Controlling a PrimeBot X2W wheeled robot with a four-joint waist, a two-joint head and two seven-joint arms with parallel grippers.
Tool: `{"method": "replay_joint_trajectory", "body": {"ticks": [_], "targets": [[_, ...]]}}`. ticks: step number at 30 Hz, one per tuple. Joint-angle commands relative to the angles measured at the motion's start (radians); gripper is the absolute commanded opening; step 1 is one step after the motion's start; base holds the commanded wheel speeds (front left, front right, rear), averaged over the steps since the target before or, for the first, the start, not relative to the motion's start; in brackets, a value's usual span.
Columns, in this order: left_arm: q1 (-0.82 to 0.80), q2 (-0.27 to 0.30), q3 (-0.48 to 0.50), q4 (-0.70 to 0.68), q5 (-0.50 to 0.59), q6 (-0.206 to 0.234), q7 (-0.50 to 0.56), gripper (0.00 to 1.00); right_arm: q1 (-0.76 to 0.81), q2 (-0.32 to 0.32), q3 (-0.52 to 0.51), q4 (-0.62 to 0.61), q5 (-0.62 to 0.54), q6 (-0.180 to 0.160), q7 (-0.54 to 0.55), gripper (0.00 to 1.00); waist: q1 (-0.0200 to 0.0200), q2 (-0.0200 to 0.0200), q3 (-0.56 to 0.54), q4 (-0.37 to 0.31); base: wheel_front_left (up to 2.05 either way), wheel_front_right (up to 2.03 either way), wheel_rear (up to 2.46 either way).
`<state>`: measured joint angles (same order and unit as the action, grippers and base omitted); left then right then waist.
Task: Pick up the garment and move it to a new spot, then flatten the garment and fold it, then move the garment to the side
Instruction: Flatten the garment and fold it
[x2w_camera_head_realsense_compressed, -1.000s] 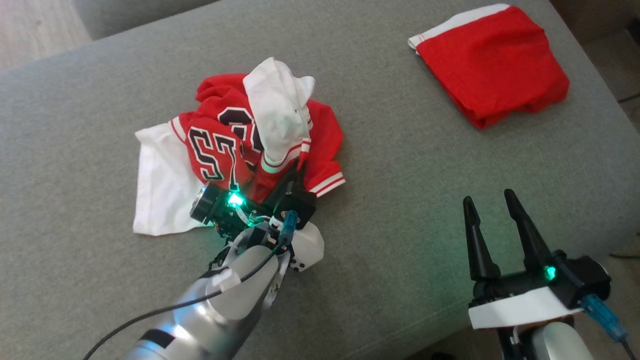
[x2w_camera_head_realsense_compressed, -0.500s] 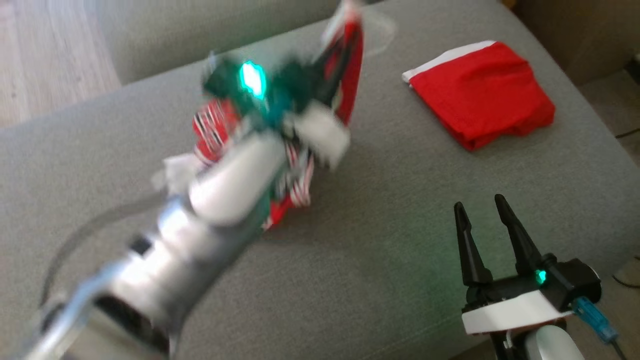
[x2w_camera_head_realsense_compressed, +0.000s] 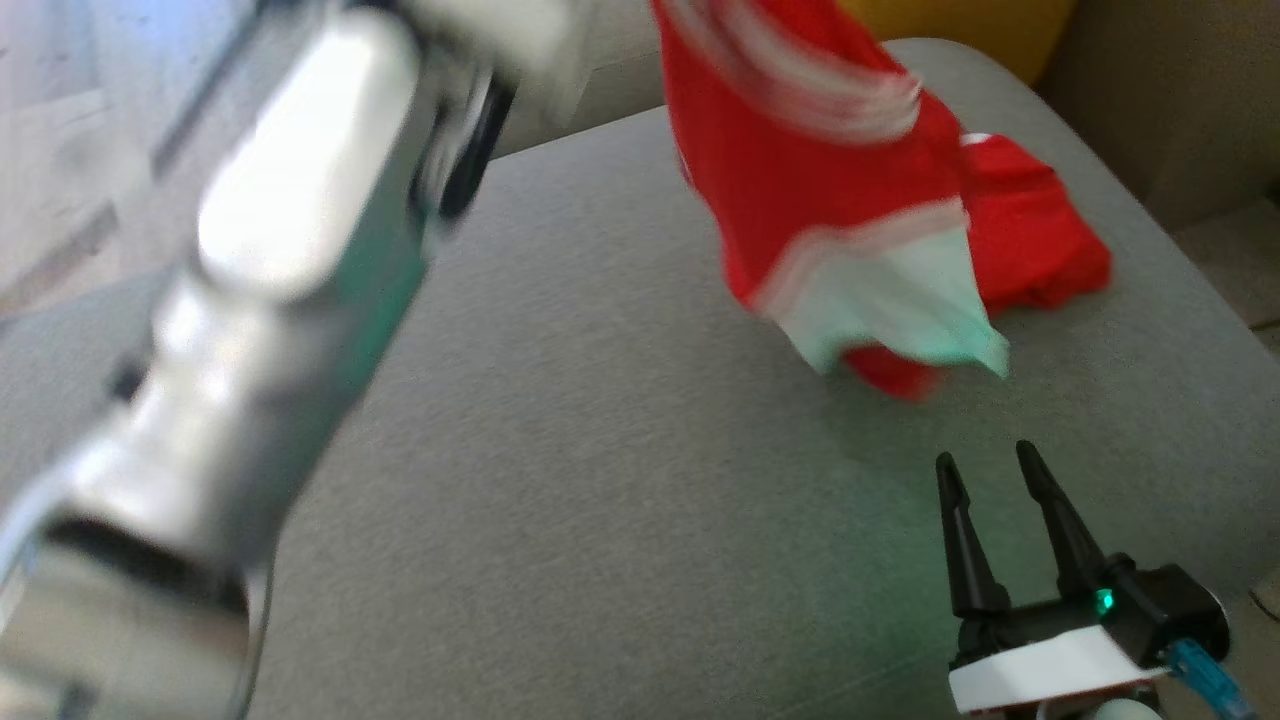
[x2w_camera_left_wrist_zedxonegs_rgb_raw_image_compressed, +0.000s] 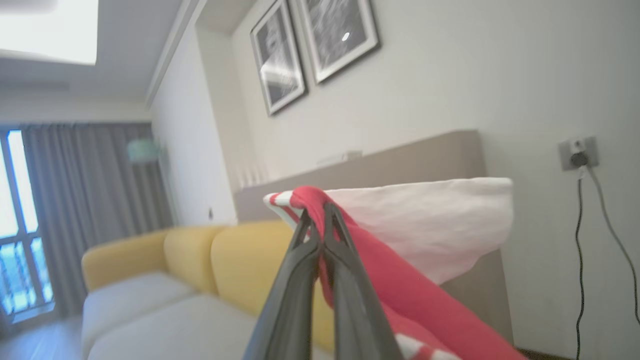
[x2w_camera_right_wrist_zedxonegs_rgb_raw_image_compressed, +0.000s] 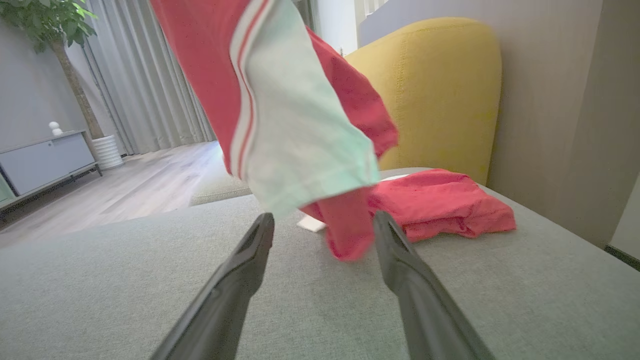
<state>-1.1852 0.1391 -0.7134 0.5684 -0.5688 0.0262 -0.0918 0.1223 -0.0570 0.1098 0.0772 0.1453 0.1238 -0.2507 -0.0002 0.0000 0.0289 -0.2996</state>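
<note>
The garment (x2w_camera_head_realsense_compressed: 810, 190), a red and white jersey, hangs in the air over the grey cushion (x2w_camera_head_realsense_compressed: 600, 480), its white sleeve end low near the cushion. In the left wrist view my left gripper (x2w_camera_left_wrist_zedxonegs_rgb_raw_image_compressed: 318, 212) is shut on a red fold of the garment (x2w_camera_left_wrist_zedxonegs_rgb_raw_image_compressed: 400, 280), raised high with the room's wall behind it. My blurred left forearm (x2w_camera_head_realsense_compressed: 260, 300) crosses the head view's left side. At the lower right my right gripper (x2w_camera_head_realsense_compressed: 985, 470) stands open just above the cushion. In the right wrist view the garment (x2w_camera_right_wrist_zedxonegs_rgb_raw_image_compressed: 295, 125) dangles just beyond the open right gripper (x2w_camera_right_wrist_zedxonegs_rgb_raw_image_compressed: 322, 222).
A second red garment (x2w_camera_head_realsense_compressed: 1030, 250) lies folded at the cushion's far right, partly behind the hanging one. A yellow sofa back (x2w_camera_right_wrist_zedxonegs_rgb_raw_image_compressed: 440, 90) rises behind the cushion. Wooden floor (x2w_camera_right_wrist_zedxonegs_rgb_raw_image_compressed: 125, 175) and a curtain lie to the left.
My left gripper has lifted the garment off the cushion and swung it up and to the right. The head camera has shifted too. The right gripper has stayed open in place.
</note>
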Motion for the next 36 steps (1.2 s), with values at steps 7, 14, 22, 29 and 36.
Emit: {"method": "replay_joint_trajectory", "body": {"ticks": [7,14,22,29,36], "targets": [[0.401,0.177,0.007,-0.098,-0.084,0.007,0.038,0.0,0.002,-0.025,-0.014,-0.053,-0.012,0.007,-0.011,1.0,0.0002,0.0,0.02,0.108,0.0,0.0,0.0],[0.652,0.3,0.003,-0.17,-0.134,0.05,0.079,0.0,0.004,-0.041,-0.031,-0.054,-0.018,0.007,-0.011,1.0,0.0002,0.0,0.028,0.184,0.0,0.0,0.0],[0.786,0.348,-0.006,-0.199,-0.112,0.142,0.059,1.0,0.005,-0.041,-0.022,-0.051,-0.019,0.007,-0.011,1.0,0.0002,0.0,0.031,0.221,0.0,0.0,0.0],[0.787,0.342,-0.081,-0.248,0.043,0.254,0.007,1.0,0.005,-0.048,-0.021,-0.053,-0.017,0.007,-0.011,1.0,0.0002,0.0,0.043,0.247,0.0,0.0,0.0],[0.708,0.293,-0.184,-0.285,0.178,0.29,0.049,1.0,-0.013,-0.051,-0.017,-0.057,-0.018,0.007,-0.011,1.0,0.0002,0.0,0.081,0.264,0.0,0.0,0.0]]}}
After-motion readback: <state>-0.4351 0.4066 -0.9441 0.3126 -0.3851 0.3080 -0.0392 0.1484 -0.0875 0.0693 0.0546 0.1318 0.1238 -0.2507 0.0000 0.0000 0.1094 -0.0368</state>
